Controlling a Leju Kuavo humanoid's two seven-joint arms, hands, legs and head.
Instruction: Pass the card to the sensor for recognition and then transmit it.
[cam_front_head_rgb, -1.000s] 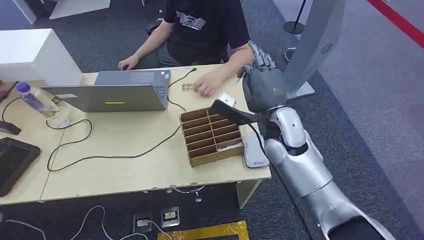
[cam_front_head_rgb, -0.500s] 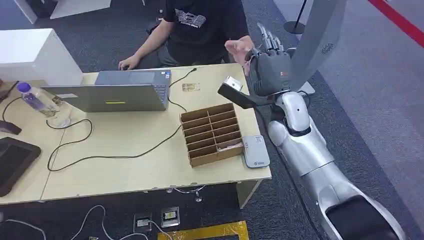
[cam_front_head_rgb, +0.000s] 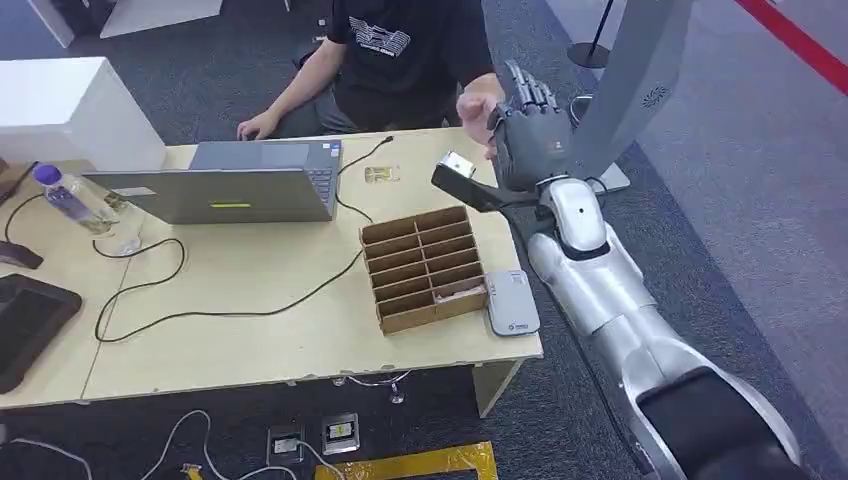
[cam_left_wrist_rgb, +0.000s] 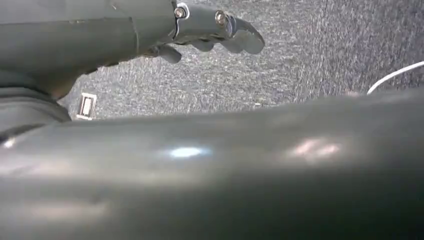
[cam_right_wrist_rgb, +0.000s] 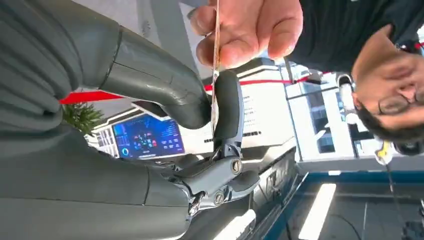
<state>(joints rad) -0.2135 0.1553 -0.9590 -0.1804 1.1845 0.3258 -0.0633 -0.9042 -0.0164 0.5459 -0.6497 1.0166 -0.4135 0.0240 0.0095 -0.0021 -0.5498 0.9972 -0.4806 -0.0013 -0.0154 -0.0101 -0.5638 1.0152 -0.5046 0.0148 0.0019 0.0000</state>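
Head view: pale wooden table (cam_front_head_rgb: 250, 300) on dark grey carpet (cam_front_head_rgb: 740, 200)

From the head camera I can't see the card; my right hand (cam_front_head_rgb: 530, 140) covers it. At the right wrist the card (cam_right_wrist_rgb: 215, 60) is edge-on, its face unreadable, its top hidden in the person's hand (cam_right_wrist_rgb: 247, 30). My left hand (cam_left_wrist_rgb: 210, 27) is partly cropped.
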